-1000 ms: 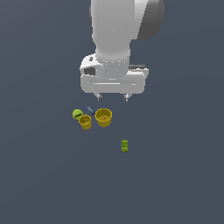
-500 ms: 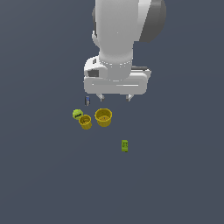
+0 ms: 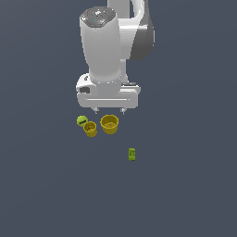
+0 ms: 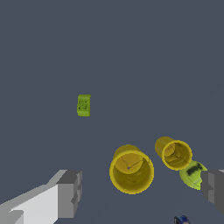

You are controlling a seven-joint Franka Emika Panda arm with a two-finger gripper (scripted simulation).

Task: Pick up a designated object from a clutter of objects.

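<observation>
Exterior view: we're seeing the gripper (image 3: pixel 109 111) hanging spread wide, holding nothing, above the clutter. The ball (image 3: pixel 82 121) is sitting on the table (image 3: pixel 185 185), touching the smaller cup (image 3: pixel 90 128), with the larger cup (image 3: pixel 109 124) beside it; green box (image 3: pixel 132 154) well apart. Wrist view: ball (image 4: pixel 193 174) lying just beside one finger (image 4: pixel 213 187); tiny dark object (image 4: pixel 181 219) nearby.

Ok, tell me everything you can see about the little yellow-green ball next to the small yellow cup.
The ball is small, round and yellow-green, like a tennis ball, with a dark mark across it. It rests on the flat grey floor, close beside the smaller yellow cup; whether they touch is unclear. It looks about as wide as that cup. Nothing holds it: the open gripper hangs above the cluster, nearer the larger cup.
</observation>
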